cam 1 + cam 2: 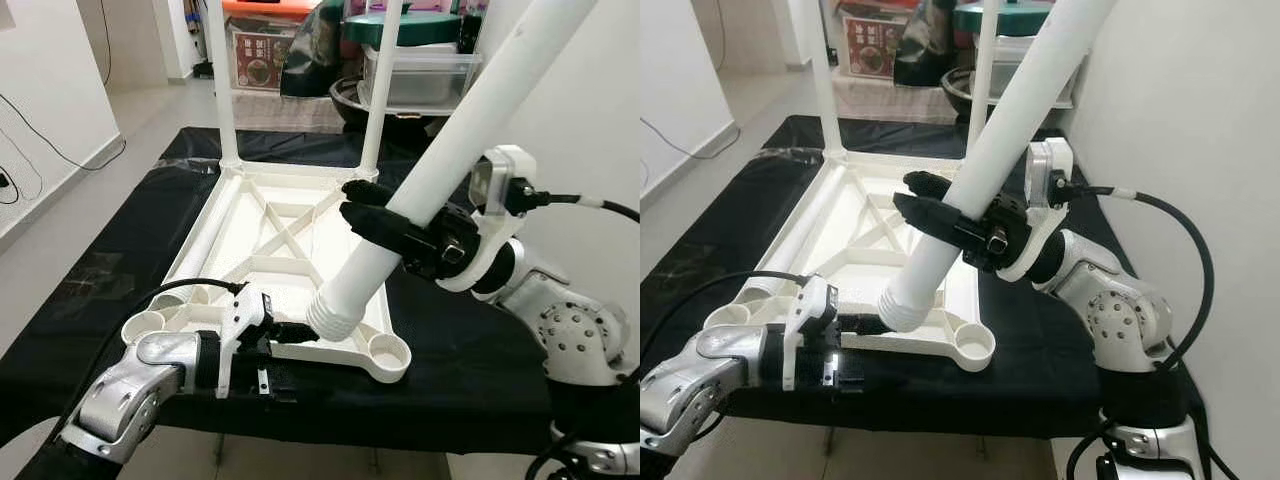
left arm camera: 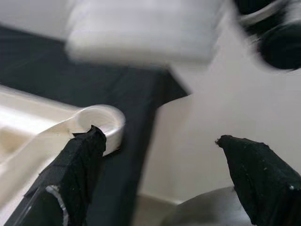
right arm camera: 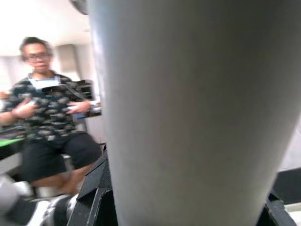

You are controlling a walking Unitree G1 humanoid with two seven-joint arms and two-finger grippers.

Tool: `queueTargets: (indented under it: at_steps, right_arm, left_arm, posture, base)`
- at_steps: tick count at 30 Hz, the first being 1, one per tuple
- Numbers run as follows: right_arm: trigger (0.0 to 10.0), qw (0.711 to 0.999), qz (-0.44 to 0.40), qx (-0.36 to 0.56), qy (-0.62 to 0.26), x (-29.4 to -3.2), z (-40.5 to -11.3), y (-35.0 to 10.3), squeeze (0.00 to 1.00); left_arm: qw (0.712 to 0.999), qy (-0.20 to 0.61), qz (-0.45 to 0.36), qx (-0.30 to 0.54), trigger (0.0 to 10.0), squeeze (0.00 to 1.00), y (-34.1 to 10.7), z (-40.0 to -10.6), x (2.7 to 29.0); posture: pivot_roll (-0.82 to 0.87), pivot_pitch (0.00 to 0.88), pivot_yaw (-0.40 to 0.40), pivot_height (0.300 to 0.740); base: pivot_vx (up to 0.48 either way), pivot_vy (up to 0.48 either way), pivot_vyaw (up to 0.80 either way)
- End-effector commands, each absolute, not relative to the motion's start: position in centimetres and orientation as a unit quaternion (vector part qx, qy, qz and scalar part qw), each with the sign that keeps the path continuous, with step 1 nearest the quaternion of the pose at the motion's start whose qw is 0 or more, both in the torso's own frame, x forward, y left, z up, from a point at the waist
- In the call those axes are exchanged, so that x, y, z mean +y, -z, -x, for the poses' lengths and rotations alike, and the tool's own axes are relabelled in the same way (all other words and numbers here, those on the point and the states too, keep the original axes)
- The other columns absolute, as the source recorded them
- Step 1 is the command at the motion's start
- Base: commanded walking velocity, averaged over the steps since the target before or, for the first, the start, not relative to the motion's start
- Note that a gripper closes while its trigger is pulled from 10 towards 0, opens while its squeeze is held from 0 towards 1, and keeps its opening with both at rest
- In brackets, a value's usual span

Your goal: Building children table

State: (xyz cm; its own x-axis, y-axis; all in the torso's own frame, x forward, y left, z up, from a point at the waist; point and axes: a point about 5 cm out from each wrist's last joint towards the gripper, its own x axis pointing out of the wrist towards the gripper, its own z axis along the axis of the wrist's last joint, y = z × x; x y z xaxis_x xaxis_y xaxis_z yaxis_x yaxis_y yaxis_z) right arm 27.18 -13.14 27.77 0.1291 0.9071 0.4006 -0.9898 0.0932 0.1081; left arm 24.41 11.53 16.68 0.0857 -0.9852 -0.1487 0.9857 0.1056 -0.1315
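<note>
A white plastic tabletop (image 1: 270,255) lay upside down on a surface (image 1: 470,370) draped in black cloth, with two legs (image 1: 222,80) already standing upright at its far corners. The right gripper (image 1: 385,215) had its jaws closed around a third white leg (image 1: 440,170), below its middle. That leg's long axis slanted steeply, its top leaning up toward the robot's right and its ribbed lower end (image 1: 335,315) hovering just above the frame, near the empty round socket (image 1: 388,350) at the near right corner but a little to its left. The left gripper (image 1: 285,333) reached in low at the tabletop's near edge, jaws open and holding nothing, close beside the ribbed end. A seated person (image 3: 47,122) watched.
</note>
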Motion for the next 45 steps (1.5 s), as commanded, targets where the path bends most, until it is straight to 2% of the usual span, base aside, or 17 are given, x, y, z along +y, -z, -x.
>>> queueTargets:
  at_steps: [1, 3, 7, 13, 16, 17, 18, 19, 20, 24, 26, 36, 42, 45]
  right_arm:
    - [0.0, 0.697, -0.189, -0.116, -0.682, -12.6, -26.2, -27.7, 0.00]
    - [0.0, 0.686, -0.198, -0.116, -0.690, -12.4, -25.9, -27.7, 0.00]
    - [0.0, 0.625, -0.224, -0.110, -0.739, -11.5, -24.0, -27.5, 0.00]
    - [0.0, 0.595, -0.212, -0.086, -0.771, -10.2, -22.6, -26.2, 0.00]
    - [0.0, 0.590, -0.212, -0.078, -0.775, -9.6, -22.7, -25.8, 0.00]
    - [0.0, 0.587, -0.215, -0.077, -0.777, -9.5, -22.8, -25.8, 0.00]
    - [0.0, 0.587, -0.215, -0.077, -0.777, -9.5, -22.8, -25.8, 0.00]
    - [0.0, 0.581, -0.219, -0.079, -0.780, -9.5, -22.9, -25.9, 0.00]
    - [0.0, 0.578, -0.221, -0.083, -0.781, -9.5, -23.0, -26.1, 0.00]
    - [0.0, 0.572, -0.226, -0.087, -0.784, -9.5, -23.0, -26.4, 0.00]
    - [0.0, 0.563, -0.227, -0.095, -0.789, -9.5, -23.0, -26.6, 0.00]
    - [0.0, 0.551, -0.231, -0.096, -0.796, -9.0, -22.9, -26.1, 0.00]
    - [0.0, 0.560, -0.239, -0.097, -0.787, -8.8, -23.8, -25.8, 0.00]
    - [0.0, 0.569, -0.249, -0.102, -0.777, -9.0, -24.7, -26.0, 0.00]
  left_arm:
    - [0.719, 0.688, 0.010, 0.099, 10.0, 0.00, -17.7, -24.2, 11.8]
    - [0.716, 0.691, 0.013, 0.099, 10.0, 0.00, -17.9, -24.2, 11.9]
    - [0.711, 0.695, 0.025, 0.101, 10.0, 0.00, -18.6, -24.4, 12.6]
    - [0.701, 0.704, 0.029, 0.110, 10.0, 0.00, -18.4, -24.2, 12.4]
    - [0.680, 0.724, 0.050, 0.106, 10.0, 0.00, -18.8, -23.8, 11.5]
    - [0.664, 0.738, 0.056, 0.110, 10.0, 0.00, -19.0, -23.4, 11.1]
    - [0.664, 0.738, 0.056, 0.110, 10.0, 0.00, -19.0, -23.4, 11.1]
    - [0.641, 0.756, 0.052, 0.124, 10.0, 0.00, -18.9, -22.8, 10.9]
    - [0.631, 0.763, 0.046, 0.133, 10.0, 0.00, -18.7, -22.6, 11.0]
    - [0.616, 0.772, 0.044, 0.147, 10.0, 0.00, -18.7, -22.4, 11.1]
    - [0.594, 0.788, 0.059, 0.154, 10.0, 0.00, -18.9, -22.1, 11.0]
    - [0.569, 0.805, 0.081, 0.151, 10.0, 0.00, -19.6, -21.9, 10.6]
    - [0.543, 0.821, 0.098, 0.148, 10.0, 0.00, -20.3, -21.6, 10.4]
    - [0.540, 0.822, 0.091, 0.156, 10.0, 0.00, -20.2, -21.7, 10.6]
  posture:
    - [0.11, 0.000, -0.065, 0.740]
    - [0.11, 0.000, -0.064, 0.740]
    - [0.11, 0.000, -0.065, 0.740]
    - [0.10, 0.000, -0.066, 0.740]
    - [0.10, 0.000, -0.065, 0.740]
    - [0.10, 0.000, -0.068, 0.740]
    - [0.10, 0.000, -0.068, 0.740]
    - [0.10, 0.000, -0.068, 0.740]
    - [0.10, 0.000, -0.068, 0.740]
    - [0.10, 0.000, -0.065, 0.740]
    - [0.10, 0.000, -0.063, 0.740]
    - [0.10, 0.000, -0.062, 0.740]
    - [0.10, 0.000, -0.062, 0.740]
    - [0.10, 0.000, -0.061, 0.740]
  base:
    - [0.000, 0.000, 0.00]
    - [0.000, 0.000, 0.00]
    - [0.000, 0.000, 0.00]
    - [0.000, 0.000, 0.00]
    - [0.000, 0.000, 0.00]
    - [0.000, 0.000, 0.00]
    - [0.000, 0.000, 0.00]
    - [0.000, 0.000, 0.00]
    - [0.000, 0.000, 0.00]
    - [0.000, 0.000, 0.00]
    - [0.000, 0.000, 0.00]
    - [0.000, 0.000, 0.00]
    - [0.000, 0.000, 0.00]
    - [0.000, 0.000, 0.00]
